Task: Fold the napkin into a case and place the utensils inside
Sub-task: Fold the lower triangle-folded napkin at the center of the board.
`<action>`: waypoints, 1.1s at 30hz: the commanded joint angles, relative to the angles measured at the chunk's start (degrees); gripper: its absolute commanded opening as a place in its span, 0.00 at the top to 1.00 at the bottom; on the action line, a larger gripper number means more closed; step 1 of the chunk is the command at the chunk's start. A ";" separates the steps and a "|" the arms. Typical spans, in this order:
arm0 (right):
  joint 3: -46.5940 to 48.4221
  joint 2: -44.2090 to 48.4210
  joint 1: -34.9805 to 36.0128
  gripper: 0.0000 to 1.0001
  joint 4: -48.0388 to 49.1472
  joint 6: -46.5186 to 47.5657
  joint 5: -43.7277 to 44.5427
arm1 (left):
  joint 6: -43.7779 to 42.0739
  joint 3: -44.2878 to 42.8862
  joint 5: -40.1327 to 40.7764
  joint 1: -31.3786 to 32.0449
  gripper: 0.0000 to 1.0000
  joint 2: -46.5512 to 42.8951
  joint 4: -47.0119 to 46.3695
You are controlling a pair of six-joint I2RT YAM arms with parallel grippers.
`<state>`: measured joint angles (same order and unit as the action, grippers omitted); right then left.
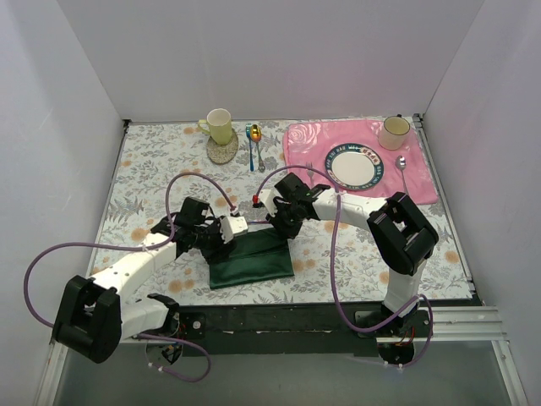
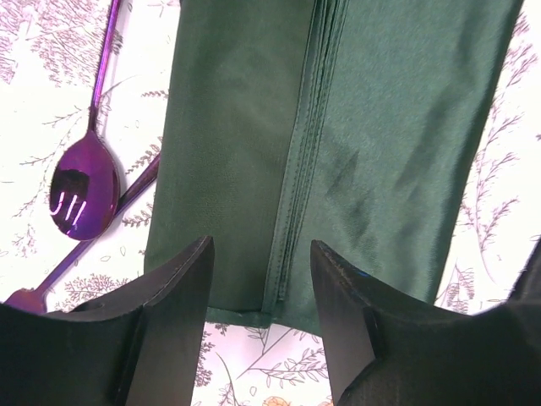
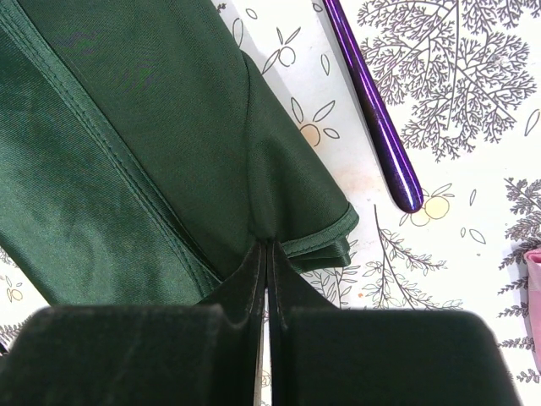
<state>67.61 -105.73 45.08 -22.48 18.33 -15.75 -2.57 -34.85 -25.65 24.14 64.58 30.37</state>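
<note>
half done: dark green soft cloth napkin (image 1: 251, 260) folded to strip | left gripper (image 2: 260, 254) open above it | right gripper (image 3: 269, 254) pinching its corner | shiny purple metal spoon (image 2: 83, 190) lies outside

The dark green napkin (image 1: 251, 260) lies folded into a flat oblong on the bench. Layered hems run down its middle, and one corner is pinched in the right claw (image 3: 269, 249). Just beside its long edge lies the purple spoon (image 2: 83, 188), bowl up. A second purple utensil (image 2: 139, 186) slants past the bowl.
</note>
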 commanded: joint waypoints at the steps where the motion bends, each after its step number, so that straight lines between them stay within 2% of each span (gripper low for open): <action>1: 1.11 -0.53 0.18 0.99 -0.55 0.83 1.25 | -4.02 1.45 1.04 0.38 0.51 1.34 -1.63; 8: 1.47 -0.70 0.27 0.99 -0.99 1.36 1.16 | -6.31 3.12 2.00 0.64 0.53 3.89 -1.80; 12: 1.47 -0.70 0.18 0.99 -1.16 1.62 1.16 | -6.84 3.91 2.62 0.65 0.57 4.42 -2.33; 15: 1.82 -0.62 0.18 0.99 -1.16 1.89 1.25 | -6.92 4.09 2.53 0.64 0.64 4.33 -2.77; 20: 3.31 -0.61 0.27 0.99 -1.86 2.50 1.51 | -6.22 3.39 1.75 0.64 0.83 2.58 -2.42; 26: 5.42 -0.26 0.27 0.99 -3.53 3.29 1.77 | -5.61 1.37 0.60 0.73 0.99 1.69 -0.75; 33: 6.48 2.19 0.27 0.99 -6.43 4.00 0.98 | -5.08 -1.53 -1.16 0.73 1.00 -0.24 1.97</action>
<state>72.16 -106.13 45.10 -26.11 21.28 -14.24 -7.92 -32.86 -24.01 24.58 66.74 30.44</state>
